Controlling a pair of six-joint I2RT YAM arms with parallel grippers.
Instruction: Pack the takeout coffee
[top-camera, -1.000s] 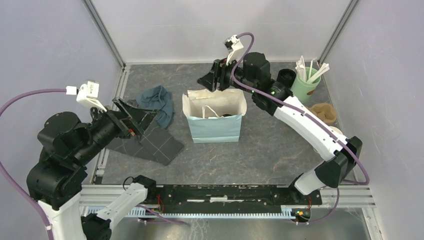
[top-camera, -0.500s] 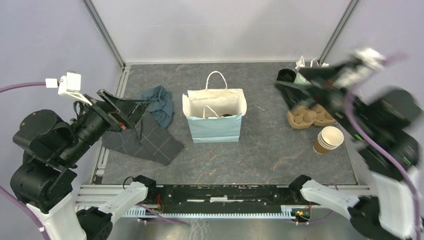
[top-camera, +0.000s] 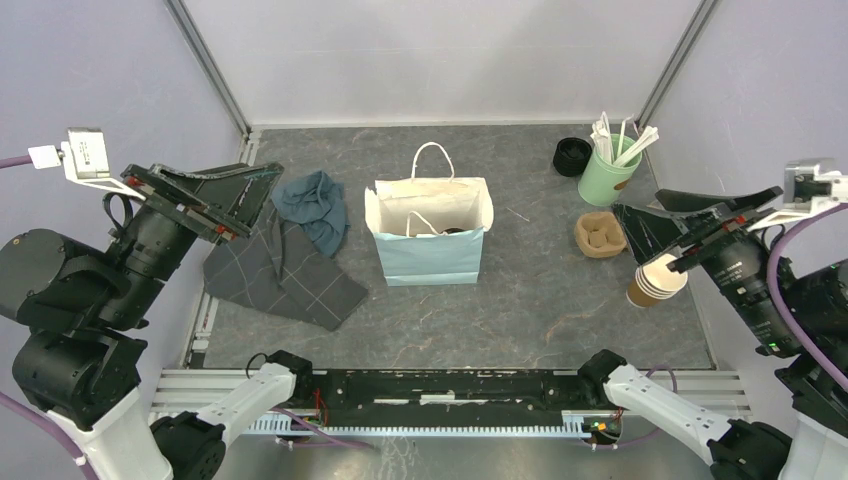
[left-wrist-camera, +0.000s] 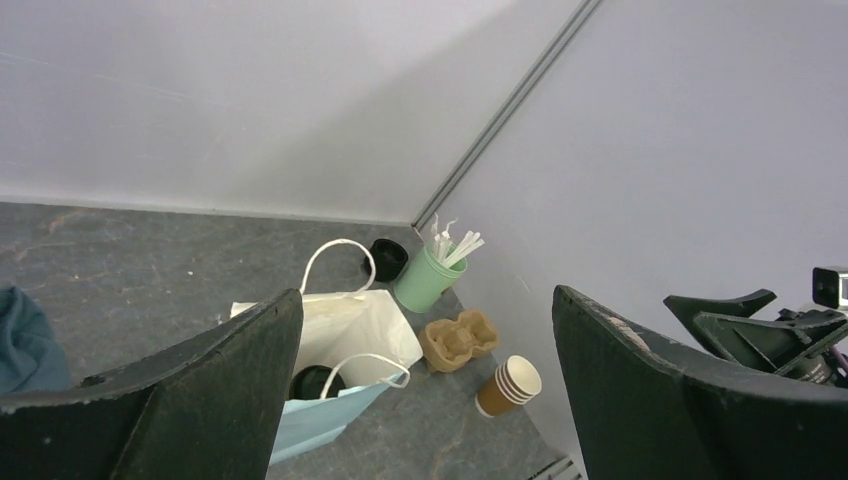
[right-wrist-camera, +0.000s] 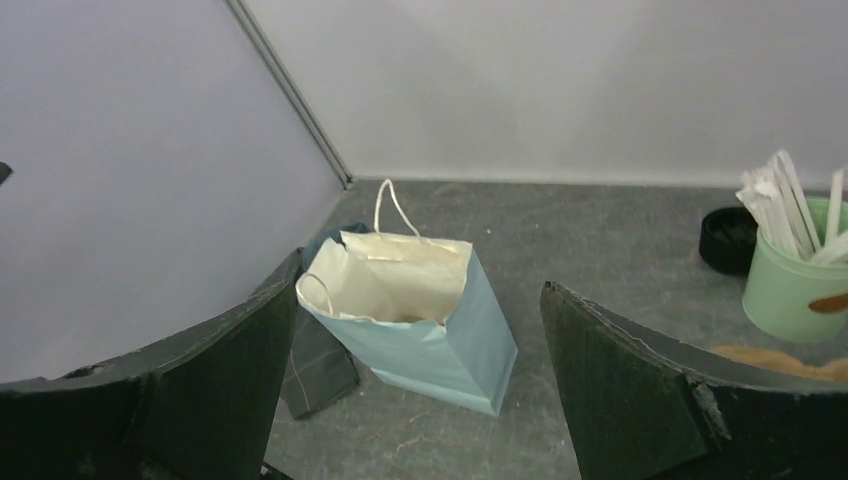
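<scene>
Top external view: the takeout coffee (top-camera: 452, 231) sits inside the pale blue paper bag (top-camera: 430, 262) at the table's centre. Only its round black plastic lid shows past the cream lining, so its long axis is probably upright. The left gripper (top-camera: 255, 200) at 9 o'clock and the right gripper (top-camera: 640, 205) at 3 o'clock both hang spread wide and empty, well apart from the bag and about equally far; packing looks done.

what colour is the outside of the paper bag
The paper bag is light blue outside; clearest in the right wrist view.
</scene>
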